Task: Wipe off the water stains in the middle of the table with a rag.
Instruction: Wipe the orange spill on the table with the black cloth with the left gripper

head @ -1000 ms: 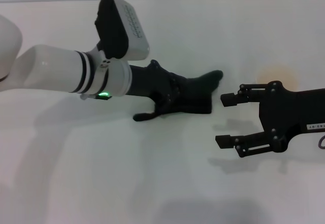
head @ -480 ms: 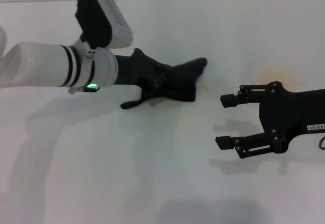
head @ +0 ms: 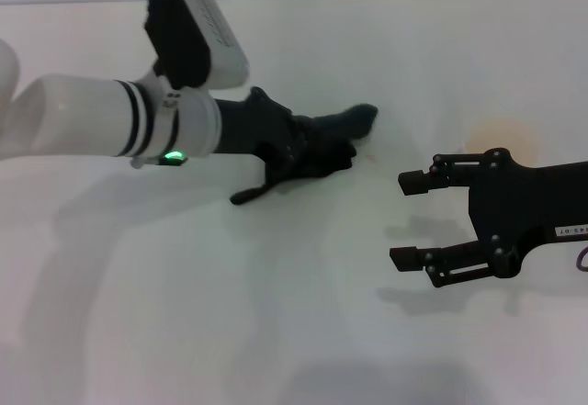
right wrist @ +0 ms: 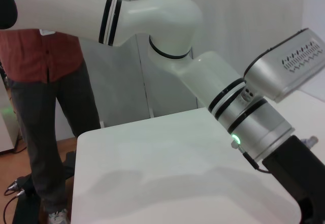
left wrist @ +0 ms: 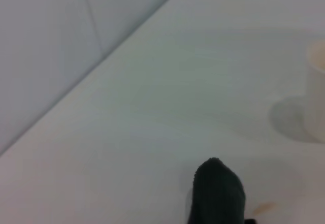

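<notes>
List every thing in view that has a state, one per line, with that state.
rag: bunched, held in the left gripper, pressed on the table.
left gripper: shut on the rag, low over the table's middle.
right gripper: open, empty, hanging apart from the rag.
table: white, a faint orange smear beside the rag.
pale cup: upright on the table.

Left end effector [head: 308, 152] fingertips are buried in the rag [head: 344, 129]; the rag is held. The rag is cut off by the frame edge in the left wrist view. Water stains beneath the rag cannot be made out.
</notes>
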### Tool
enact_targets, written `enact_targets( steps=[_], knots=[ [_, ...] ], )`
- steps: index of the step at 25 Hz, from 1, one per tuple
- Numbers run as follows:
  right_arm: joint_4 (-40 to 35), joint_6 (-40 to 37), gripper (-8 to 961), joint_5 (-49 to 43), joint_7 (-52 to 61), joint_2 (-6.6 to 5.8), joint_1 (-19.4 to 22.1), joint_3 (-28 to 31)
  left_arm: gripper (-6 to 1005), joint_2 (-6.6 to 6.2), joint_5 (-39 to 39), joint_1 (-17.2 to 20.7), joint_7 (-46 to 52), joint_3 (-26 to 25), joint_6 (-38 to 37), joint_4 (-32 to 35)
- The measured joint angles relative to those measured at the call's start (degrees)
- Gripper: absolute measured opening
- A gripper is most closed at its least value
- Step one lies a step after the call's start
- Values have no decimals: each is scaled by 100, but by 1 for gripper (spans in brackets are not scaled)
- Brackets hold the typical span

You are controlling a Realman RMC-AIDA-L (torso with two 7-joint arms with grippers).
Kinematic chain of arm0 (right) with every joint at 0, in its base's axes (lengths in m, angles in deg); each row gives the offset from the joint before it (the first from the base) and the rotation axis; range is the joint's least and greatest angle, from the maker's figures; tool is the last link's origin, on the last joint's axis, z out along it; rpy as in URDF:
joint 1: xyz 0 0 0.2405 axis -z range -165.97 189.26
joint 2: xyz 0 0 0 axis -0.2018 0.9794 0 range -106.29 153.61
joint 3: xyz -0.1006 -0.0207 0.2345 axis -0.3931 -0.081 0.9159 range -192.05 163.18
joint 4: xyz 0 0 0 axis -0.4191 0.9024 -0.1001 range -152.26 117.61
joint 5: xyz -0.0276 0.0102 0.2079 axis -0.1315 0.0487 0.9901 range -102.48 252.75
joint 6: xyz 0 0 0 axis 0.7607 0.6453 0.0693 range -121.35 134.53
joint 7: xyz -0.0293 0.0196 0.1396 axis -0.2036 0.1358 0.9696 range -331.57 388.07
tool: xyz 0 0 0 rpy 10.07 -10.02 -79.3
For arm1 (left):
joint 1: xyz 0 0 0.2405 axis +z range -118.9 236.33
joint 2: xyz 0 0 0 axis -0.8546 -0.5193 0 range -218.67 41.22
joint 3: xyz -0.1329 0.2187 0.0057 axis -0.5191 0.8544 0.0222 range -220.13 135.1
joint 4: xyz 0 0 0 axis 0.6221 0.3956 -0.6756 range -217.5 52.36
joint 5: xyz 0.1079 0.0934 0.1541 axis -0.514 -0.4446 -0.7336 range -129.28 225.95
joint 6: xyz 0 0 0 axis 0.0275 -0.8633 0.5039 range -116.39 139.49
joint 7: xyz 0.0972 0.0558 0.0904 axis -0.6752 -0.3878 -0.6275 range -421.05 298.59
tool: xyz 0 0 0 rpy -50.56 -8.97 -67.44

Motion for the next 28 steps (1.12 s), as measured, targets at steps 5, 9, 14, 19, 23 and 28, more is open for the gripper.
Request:
enact_targets(
  steps=[5, 9, 14, 19, 23, 28],
  knots=[
    [0, 1, 824, 0, 0, 0, 0, 0, 152, 13, 214, -99, 7, 603, -33, 1],
    [4, 2, 824, 0, 0, 0, 0, 1, 154, 21, 463, -127, -2, 970, -112, 1],
    [8, 9, 824, 0, 0, 0, 0, -2, 156, 27, 629, -130, -109, 1142, -346, 10],
    [6, 7, 824, 4, 0, 0, 0, -12, 158, 30, 734, -130, -190, 1239, -641, 10],
    [5, 6, 824, 48, 0, 0, 4, -17, 160, 30, 736, -108, -228, 1272, -804, 10],
    [2, 2, 824, 59, 0, 0, 8, -17, 162, 30, 738, -64, -231, 1277, -925, 11]
  ],
)
